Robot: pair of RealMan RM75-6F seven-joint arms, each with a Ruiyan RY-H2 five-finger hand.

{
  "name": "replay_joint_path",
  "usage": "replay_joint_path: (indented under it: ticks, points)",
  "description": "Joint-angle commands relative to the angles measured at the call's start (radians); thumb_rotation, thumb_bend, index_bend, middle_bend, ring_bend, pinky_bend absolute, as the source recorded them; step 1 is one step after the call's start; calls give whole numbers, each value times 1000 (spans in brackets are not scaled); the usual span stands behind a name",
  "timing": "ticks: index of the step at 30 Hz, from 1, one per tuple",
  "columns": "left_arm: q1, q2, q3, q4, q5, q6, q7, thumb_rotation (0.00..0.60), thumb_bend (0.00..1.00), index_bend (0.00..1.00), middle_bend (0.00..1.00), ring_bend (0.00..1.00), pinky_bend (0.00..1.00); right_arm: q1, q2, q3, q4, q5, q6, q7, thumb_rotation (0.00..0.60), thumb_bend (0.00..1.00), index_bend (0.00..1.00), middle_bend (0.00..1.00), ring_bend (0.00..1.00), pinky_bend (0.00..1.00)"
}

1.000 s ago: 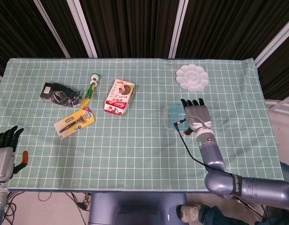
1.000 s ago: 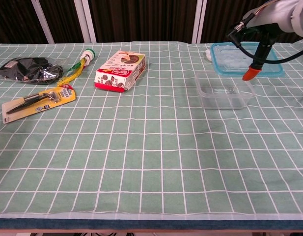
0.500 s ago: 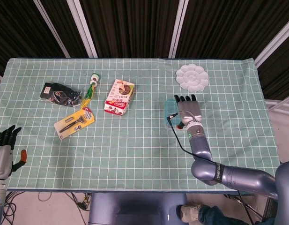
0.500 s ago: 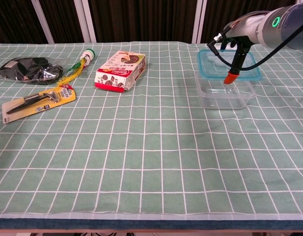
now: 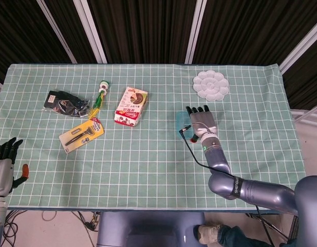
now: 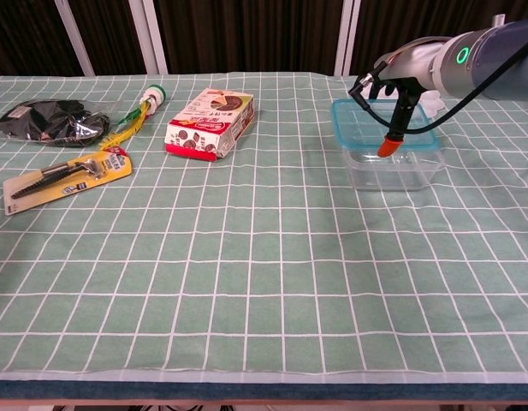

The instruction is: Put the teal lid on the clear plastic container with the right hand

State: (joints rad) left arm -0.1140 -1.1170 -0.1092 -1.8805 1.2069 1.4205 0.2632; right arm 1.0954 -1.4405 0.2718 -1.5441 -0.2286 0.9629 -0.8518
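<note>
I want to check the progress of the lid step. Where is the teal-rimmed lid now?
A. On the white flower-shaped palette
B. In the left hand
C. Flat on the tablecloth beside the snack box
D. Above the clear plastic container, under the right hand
D: in the chest view the teal-rimmed lid sits over the clear plastic container, with the right hand on it; it is offset to the left, so not yet seated squarely.

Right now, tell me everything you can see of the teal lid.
The teal-rimmed rectangular plastic lid has a see-through panel and rounded corners. It sits roughly flat over the clear plastic container, overhanging its left edge, so it looks offset rather than squared up. The right robot hand covers it from above, thumb tip over its panel. Whether it is pressed on cannot be told.
</note>
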Motion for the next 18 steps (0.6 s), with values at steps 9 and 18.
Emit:
replay_joint_path:
  ticks: [9, 18]
  points:
    - [-2, -5, -1, 6, -5, 7, 8, 600, 542, 87, 0, 0, 0, 0, 20, -37, -7, -22, -29, 24, 600, 271, 0, 483, 128, 0]
    - [-5, -5, 1, 8, -12, 4, 11, 600, 542, 87, 0, 0, 0, 11, 10, -61, 1, -17, -2, 22, 600, 271, 0, 488, 128, 0]
